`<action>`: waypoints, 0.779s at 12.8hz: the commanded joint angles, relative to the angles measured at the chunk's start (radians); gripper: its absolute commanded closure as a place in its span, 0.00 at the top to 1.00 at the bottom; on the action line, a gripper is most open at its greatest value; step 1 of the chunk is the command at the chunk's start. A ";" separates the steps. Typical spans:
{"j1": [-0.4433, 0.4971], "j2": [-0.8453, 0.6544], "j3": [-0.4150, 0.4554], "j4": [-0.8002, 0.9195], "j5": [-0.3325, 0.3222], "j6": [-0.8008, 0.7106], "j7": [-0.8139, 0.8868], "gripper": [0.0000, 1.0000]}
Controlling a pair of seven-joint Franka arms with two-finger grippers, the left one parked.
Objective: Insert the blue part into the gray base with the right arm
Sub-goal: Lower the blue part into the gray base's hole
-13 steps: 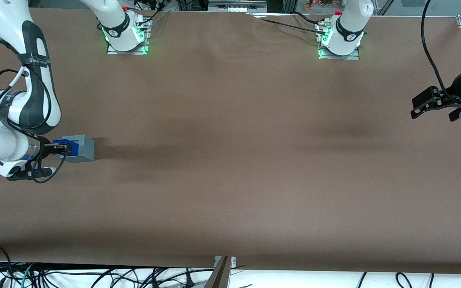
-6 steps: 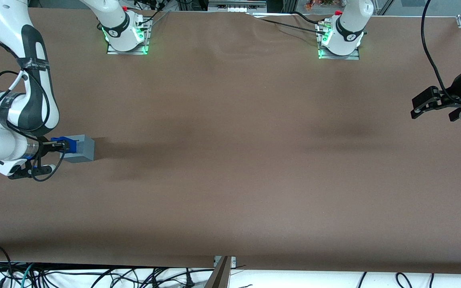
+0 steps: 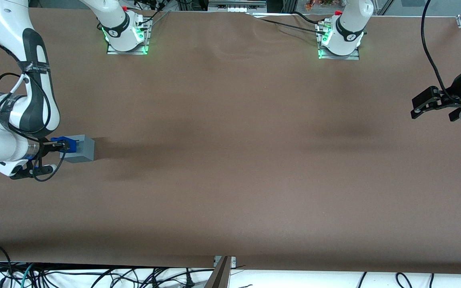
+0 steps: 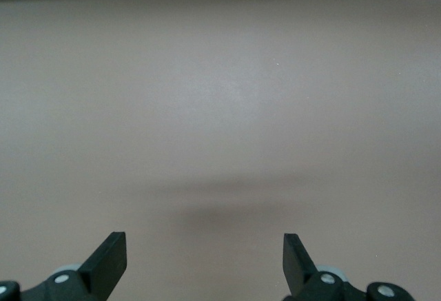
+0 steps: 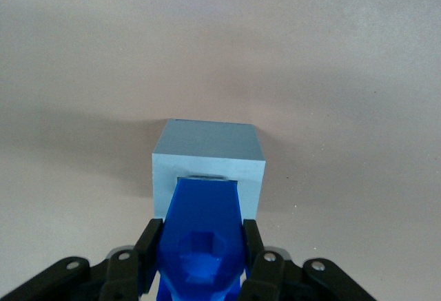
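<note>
A: Where is the small bright-blue wedge-like plastic part (image 5: 200,235) held?

B: It is clamped between the two black fingers of the right arm's hand (image 5: 200,260), its leading end entered into the square recess of the light-gray plastic cube base (image 5: 209,151). In the front view the base (image 3: 83,148) is seen near the working arm's end of the brown surface (image 3: 238,160), with the hand (image 3: 56,147) just beside it.

A: What could go wrong?

B: The part appears only partly seated. If it is pushed while slightly tilted, it could be jammed against the recess rim. The base is not seen to be fixed, so it might be slid or tipped across the surface instead of the part being driven home.

A: And on release?

B: If released early, the part could be left proud or dragged back out.
</note>
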 commanded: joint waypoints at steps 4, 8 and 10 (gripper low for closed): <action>-0.012 0.012 0.001 -0.012 -0.006 0.028 -0.025 0.31; -0.010 0.013 0.002 -0.016 -0.001 0.026 -0.022 0.31; -0.007 0.012 0.004 -0.021 0.000 0.020 -0.019 0.31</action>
